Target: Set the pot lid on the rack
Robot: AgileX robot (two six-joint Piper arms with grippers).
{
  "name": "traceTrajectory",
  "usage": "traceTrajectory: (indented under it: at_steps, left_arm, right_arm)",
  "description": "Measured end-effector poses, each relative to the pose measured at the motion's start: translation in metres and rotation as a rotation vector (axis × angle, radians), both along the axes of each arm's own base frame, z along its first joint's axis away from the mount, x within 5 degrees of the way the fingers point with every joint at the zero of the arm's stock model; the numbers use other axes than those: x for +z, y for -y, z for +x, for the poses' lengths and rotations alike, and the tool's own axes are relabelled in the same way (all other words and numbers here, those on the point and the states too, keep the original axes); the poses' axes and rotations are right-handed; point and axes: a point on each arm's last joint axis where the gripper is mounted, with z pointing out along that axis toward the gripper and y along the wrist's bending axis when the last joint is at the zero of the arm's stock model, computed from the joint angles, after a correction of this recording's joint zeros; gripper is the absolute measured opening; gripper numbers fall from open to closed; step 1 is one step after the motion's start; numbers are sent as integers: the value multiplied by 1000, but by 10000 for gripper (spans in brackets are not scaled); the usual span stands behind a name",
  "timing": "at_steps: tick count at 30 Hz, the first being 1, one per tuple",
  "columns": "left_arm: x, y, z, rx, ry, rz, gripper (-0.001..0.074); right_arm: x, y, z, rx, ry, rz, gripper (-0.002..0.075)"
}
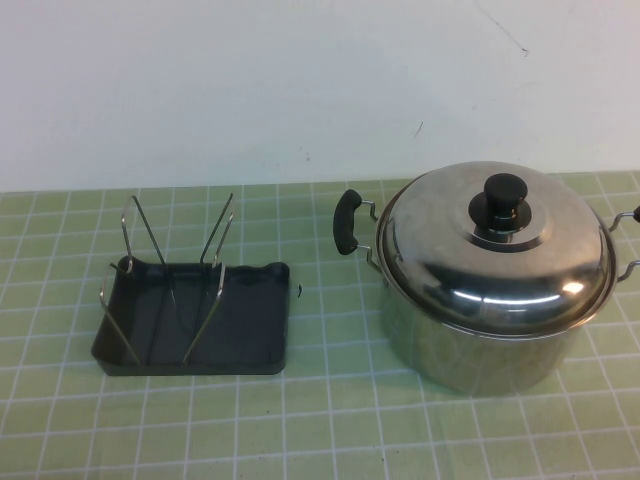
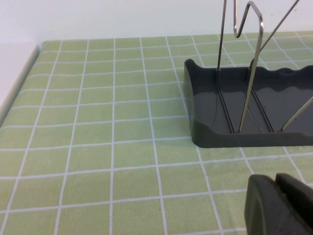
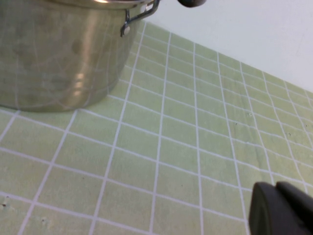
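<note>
The pot lid (image 1: 495, 250) sits closed on the steel pot (image 1: 470, 345), at the right of the green tiled surface (image 1: 330, 420). It is a domed, polished stainless-steel part; judge it rigid, moderately heavy for its width, and slippery on every metal face. The rim is thin and lies flush on the pot, so it offers no useful purchase. The black knob (image 1: 505, 198) at the centre is the recommended grasp point: it is raised, likely less slick than the steel, and stands over the lid's centre of balance, so the lid should hang level when lifted.

The pot has black side handles; one (image 1: 347, 222) faces the rack (image 1: 195, 318). The rack stands well apart to the left, a dark tray with upright wire prongs (image 1: 215, 240). The prongs look thin and springy, and the tray light; a heavy lid lowered off-line could tip or push it.

The left hand (image 2: 281, 205) hovers low near the rack's corner, jaws closed and empty. The right hand (image 3: 282, 210) hovers beside the pot wall, likewise closed and empty.
</note>
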Motion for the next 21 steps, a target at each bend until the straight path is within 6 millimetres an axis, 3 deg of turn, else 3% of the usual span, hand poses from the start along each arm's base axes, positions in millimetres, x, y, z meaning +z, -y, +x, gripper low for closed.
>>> traceTrajectory:
  at_steps: [10, 14, 17, 21]
  left_arm:
    - [0, 0, 0, 0, 0, 0, -2]
    - [0, 0, 0, 0, 0, 0, -3]
    - [0, 0, 0, 0, 0, 0, -3]
    - [0, 0, 0, 0, 0, 0, -3]
  right_arm:
    - [1, 0, 0, 2, 6, 11, -1]
    - [8, -2, 2, -12, 97, 136, -1]
    - [33, -2, 1, -45, 181, 309, -1]
    - [88, -1, -13, -49, 311, 423, -1]
